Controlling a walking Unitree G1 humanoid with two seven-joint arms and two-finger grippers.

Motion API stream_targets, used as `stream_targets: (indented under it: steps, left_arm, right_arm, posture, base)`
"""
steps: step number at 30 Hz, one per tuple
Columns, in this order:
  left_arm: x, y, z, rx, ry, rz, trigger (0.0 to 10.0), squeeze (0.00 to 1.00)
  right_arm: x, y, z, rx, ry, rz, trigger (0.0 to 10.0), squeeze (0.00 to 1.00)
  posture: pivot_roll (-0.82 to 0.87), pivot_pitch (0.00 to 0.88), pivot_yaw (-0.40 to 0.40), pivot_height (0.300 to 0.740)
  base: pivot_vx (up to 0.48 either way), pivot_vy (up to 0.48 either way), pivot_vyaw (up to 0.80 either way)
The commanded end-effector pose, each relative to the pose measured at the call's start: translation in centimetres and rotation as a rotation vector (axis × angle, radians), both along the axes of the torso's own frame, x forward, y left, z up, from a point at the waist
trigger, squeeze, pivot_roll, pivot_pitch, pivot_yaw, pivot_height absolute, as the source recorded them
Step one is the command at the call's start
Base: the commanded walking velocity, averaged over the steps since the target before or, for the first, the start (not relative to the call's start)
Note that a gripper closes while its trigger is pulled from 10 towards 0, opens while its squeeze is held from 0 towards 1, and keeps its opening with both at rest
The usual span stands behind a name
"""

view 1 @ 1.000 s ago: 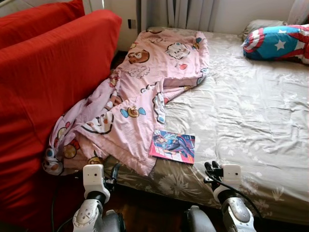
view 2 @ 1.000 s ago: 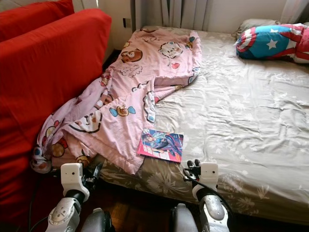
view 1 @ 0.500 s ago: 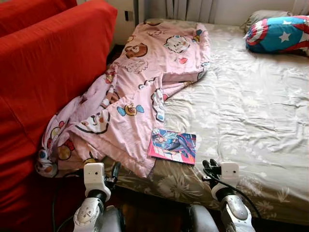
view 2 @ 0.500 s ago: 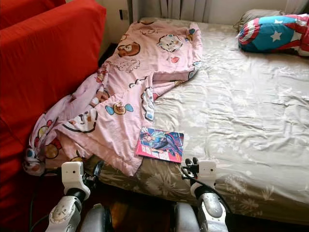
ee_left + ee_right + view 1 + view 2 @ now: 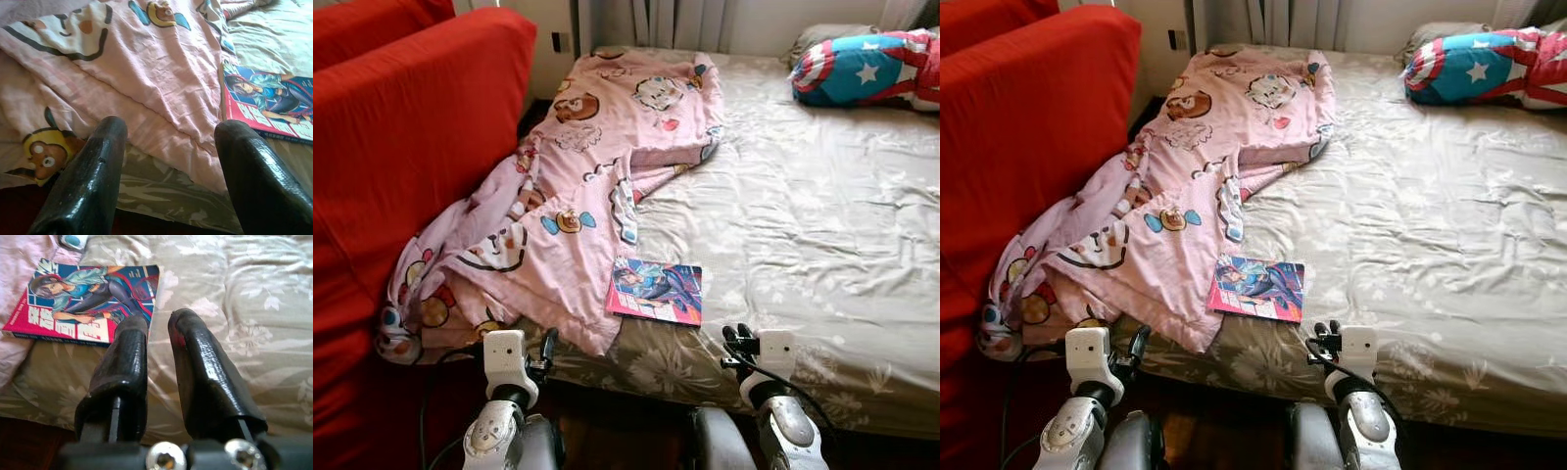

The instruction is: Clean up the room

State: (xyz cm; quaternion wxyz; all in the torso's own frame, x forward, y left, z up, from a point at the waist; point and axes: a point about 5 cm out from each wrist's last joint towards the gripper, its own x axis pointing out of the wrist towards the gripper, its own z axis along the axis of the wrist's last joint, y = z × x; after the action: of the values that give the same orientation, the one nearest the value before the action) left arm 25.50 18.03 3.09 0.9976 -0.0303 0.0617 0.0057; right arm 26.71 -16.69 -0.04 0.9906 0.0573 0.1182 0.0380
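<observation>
Camera drifted a bit since the earlier frame; bedding and both arms unchanged relative to each other. Comic book (image 5: 656,292) lies flat near the bed's (image 5: 822,235) front edge, its one side touching the pink cartoon blanket (image 5: 578,196) that spills over the left edge toward the red sofa (image 5: 401,147). Left gripper (image 5: 168,166) hovers at the front edge, fingers spread wide, empty. Right gripper (image 5: 157,372) hovers just short of the book, fingers nearly together, empty. Star pillow (image 5: 862,69) at the far right corner.

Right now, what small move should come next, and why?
Probably open the right gripper and reach forward to the book: it lies loose near the bed's front edge beside the pink blanket, just ahead of that gripper, whose fingers are nearly together.
</observation>
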Motion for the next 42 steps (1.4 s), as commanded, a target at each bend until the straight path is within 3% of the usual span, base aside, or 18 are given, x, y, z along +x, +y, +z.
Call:
stream_targets:
  steps: [1, 9, 25, 42]
  left_arm:
    - [-0.2, 0.1, -0.2, -0.008, 0.01, 0.005, 10.0, 0.0]
    - [0.0, 0.0, 0.0, -0.014, 0.007, 0.001, 10.0, 0.0]
    - [0.1, -0.4, 0.1, -0.032, 0.003, -0.018, 10.0, 0.0]
    - [0.0, -0.4, 0.1, -0.032, 0.005, -0.025, 10.0, 0.0]
  right_arm:
    - [-0.3, 0.0, -0.3, 0.005, 0.009, -0.005, 10.0, 0.0]
    - [-0.2, 0.2, -0.2, -0.013, 0.008, 0.02, 10.0, 0.0]
    - [-0.2, 1.1, 0.1, -0.012, -0.013, 0.053, 10.0, 0.0]
    - [-0.1, 0.5, 0.1, -0.003, -0.009, 0.0, 10.0, 0.0]
  posture:
    - [-0.11, 0.146, 0.001, 0.608]
    - [-0.11, 0.145, 0.002, 0.608]
    - [-0.11, 0.144, 0.004, 0.608]
    - [-0.11, 0.147, 0.005, 0.608]
  base:
    - [0.0, 0.0, 0.0]
    - [0.0, 0.0, 0.0]
    - [0.0, 0.0, 0.67]
    - [0.348, 0.0, 0.0]
